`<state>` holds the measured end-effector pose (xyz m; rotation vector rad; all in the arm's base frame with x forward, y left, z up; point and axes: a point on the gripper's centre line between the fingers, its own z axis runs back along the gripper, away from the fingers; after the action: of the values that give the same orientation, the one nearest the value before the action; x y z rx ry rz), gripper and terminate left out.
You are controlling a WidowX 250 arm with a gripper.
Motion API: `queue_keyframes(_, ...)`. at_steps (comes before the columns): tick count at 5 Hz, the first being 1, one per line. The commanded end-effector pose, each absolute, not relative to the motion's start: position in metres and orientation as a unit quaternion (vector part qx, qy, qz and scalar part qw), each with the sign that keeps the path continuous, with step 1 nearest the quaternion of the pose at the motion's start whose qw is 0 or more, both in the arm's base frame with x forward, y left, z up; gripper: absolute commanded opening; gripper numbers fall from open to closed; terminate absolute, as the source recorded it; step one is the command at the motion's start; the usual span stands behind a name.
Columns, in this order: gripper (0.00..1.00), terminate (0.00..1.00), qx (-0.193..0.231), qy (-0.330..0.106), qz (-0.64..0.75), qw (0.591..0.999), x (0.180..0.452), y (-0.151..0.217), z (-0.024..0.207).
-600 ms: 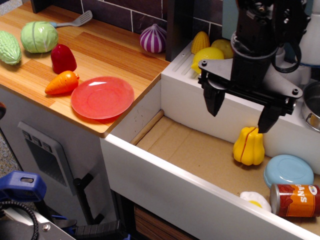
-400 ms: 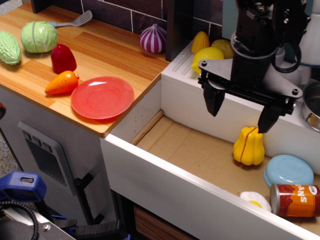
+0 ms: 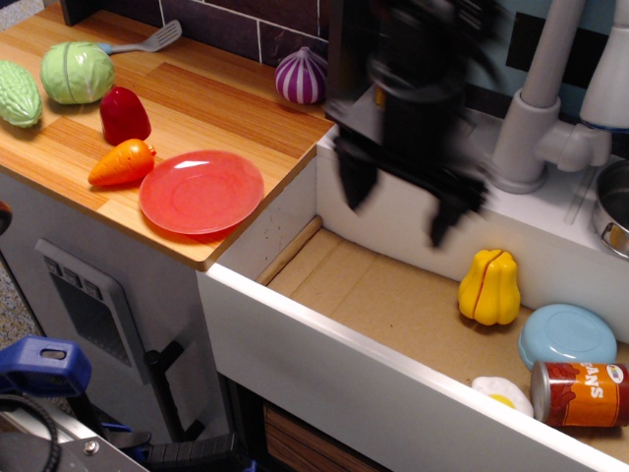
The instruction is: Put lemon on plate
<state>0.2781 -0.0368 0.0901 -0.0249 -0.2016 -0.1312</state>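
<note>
End effector (image 3: 401,208) now further left than before, blurred, fingers wide apart, empty; red plate (image 3: 201,191) bare.

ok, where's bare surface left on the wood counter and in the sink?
Free: counter strip between purple onion and plate; the plate itself is bare; sink floor left of yellow squash. Crowded: counter's left end by cabbage and carrot; sink's right corner, blue dish, can.

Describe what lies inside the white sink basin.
Inside the sink basin: a yellow squash, a light-blue dish, a red can and a fried egg. The near wall hides the front of the floor.
</note>
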Motion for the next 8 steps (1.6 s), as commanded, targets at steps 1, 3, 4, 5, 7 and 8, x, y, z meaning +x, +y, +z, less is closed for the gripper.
queue_keyframes(1, 1.00, 0.00, -0.002, -0.170, -0.167, 0.971, 0.311, -0.010, 0.102)
queue_keyframes(3, 1.00, 0.00, 0.025, -0.227, -0.242, 0.943, 0.350, -0.003, 0.093)
queue_keyframes(4, 1.00, 0.00, 0.035, -0.254, -0.257, 0.932, 0.374, -0.001, 0.092)
queue_keyframes(5, 1.00, 0.00, 0.024, -0.274, -0.268, 0.923, 0.390, 0.002, 0.094)
queue_keyframes(7, 1.00, 0.00, 0.052, -0.321, -0.296, 0.898, 0.408, 0.005, 0.082)
queue_keyframes(8, 1.00, 0.00, 0.051, -0.324, -0.302, 0.895, 0.409, 0.009, 0.075)
